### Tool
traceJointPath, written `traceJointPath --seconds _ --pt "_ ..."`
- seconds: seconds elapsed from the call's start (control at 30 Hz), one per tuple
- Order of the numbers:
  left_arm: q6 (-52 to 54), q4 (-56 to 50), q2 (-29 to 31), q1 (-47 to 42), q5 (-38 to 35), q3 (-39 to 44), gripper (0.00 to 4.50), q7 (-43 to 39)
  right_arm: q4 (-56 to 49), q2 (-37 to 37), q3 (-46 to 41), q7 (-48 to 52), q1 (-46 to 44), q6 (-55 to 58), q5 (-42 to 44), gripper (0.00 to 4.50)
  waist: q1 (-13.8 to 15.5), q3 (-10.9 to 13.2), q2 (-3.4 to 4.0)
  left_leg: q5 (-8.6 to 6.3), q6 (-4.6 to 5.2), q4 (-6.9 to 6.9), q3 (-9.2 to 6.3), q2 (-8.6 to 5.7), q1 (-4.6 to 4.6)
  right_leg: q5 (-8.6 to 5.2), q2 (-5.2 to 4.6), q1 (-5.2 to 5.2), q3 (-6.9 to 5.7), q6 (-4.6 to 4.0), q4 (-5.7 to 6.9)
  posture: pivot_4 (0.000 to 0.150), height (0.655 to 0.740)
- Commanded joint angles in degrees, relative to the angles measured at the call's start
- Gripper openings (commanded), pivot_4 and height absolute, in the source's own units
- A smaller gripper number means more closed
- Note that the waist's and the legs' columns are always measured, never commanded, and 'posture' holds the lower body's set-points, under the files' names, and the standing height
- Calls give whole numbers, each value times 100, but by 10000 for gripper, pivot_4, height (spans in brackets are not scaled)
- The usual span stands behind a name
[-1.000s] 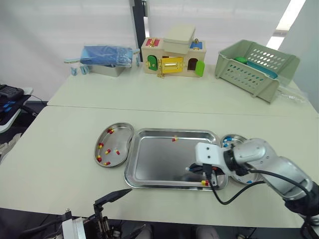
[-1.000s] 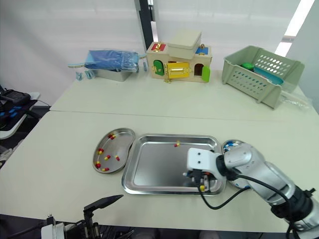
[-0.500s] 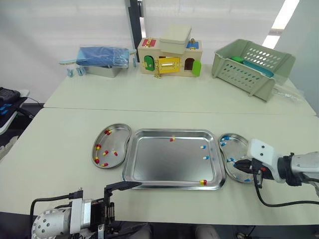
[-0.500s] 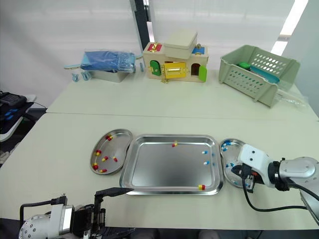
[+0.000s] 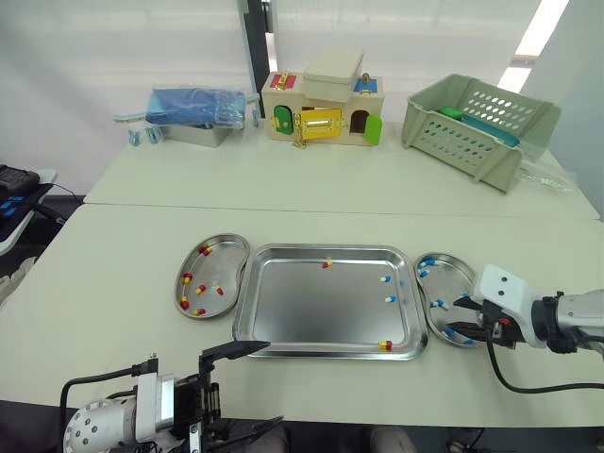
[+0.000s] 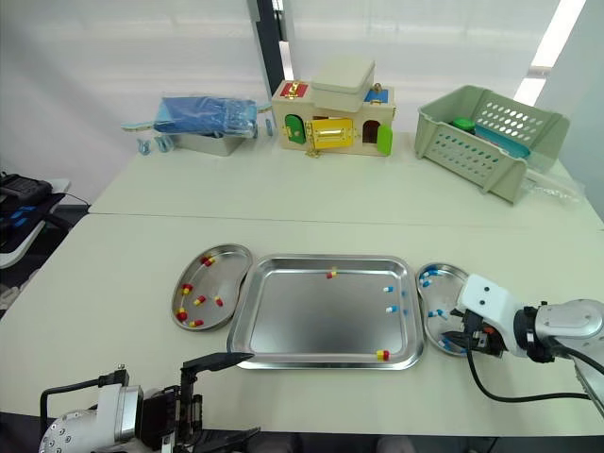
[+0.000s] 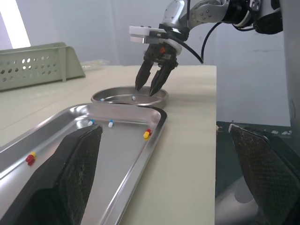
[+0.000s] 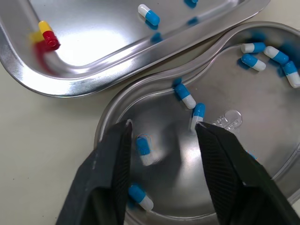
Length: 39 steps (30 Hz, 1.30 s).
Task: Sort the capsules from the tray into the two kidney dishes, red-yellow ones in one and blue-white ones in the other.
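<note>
Setting: a robotics test lab. Indicators: plain cream desks (image 5: 113,283) against bare white walls (image 5: 94,47), carrying staged props: a wooden latch-board toy house (image 5: 321,109), a pale green perforated plastic basket (image 5: 481,118) and a rectangular stainless steel tray (image 5: 321,311).

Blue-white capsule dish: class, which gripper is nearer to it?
Right. The right gripper is open directly over the dish; the left gripper is by the tray's opposite front corner.
</note>
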Motion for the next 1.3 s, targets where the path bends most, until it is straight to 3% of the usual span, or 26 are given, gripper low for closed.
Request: traceJointPath --seconds 0.03,0.13,0.9,1.03,1.3 --pt "117 -314 -25 -36 48 6 45000 201 -29 -141 -190 103 -10 -145 97 36291 1 0 0 0 0 0 0 0 0 0 0 0 0 0 0 1500 7400" --pt "164 -415 -36 20 92 6 45000 280 27 -195 -207 123 2 -218 86 44456 -5 0 0 0 0 0 2 0 1 0 0 0 1 0 0 1500 7400" --pt "260 -549 -197 5 294 -11 45000 751 195 -219 -561 330 15 -566 333 44456 0 0 0 0 -1 1 2 0 1 0 0 1 1 0 1 1500 7400" --pt "995 -815 10 174 111 588 45000 1535 345 255 -1693 821 342 -1007 1141 44456 13 2 -5 0 0 2 0 1 2 0 0 5 -1 0 0 1500 7400" --pt "3110 -414 1211 298 -774 2646 45000 2073 1775 -95 -2697 1745 1200 -1548 1054 44456 6 3 -1 0 0 -1 3 0 35 -1 0 31 1 0 0 1500 7400"
